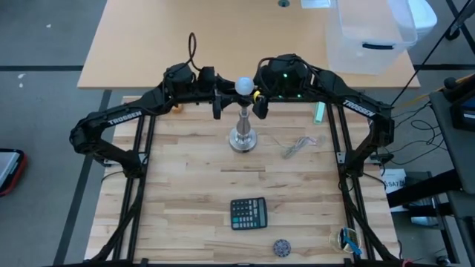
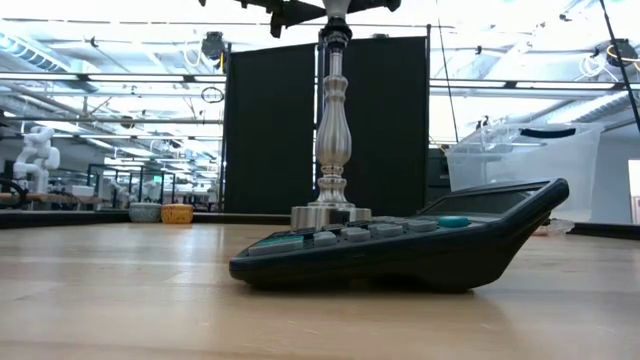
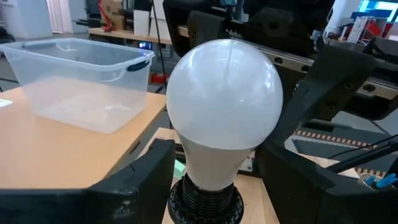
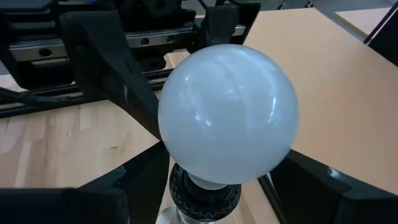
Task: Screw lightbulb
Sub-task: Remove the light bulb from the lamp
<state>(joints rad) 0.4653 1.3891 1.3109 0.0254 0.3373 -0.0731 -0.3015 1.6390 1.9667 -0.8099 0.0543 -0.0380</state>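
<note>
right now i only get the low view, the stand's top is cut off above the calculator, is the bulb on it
Observer: Yes, the lightbulb sits in the dark socket atop the stand.
Operator: where's the left pincer
Observer: The left pincer straddles the bulb's neck, open, with gaps on both sides.
Operator: and the right
Observer: The right pincer faces it from the opposite side, also open, one finger on each side of the bulb.

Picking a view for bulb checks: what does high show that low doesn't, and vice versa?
High only: the lightbulb seated on the stand, the left gripper and right gripper open on either side of it. Low only: the room behind and the stand's side profile. Both: the stand, calculator and clear bin.
</note>
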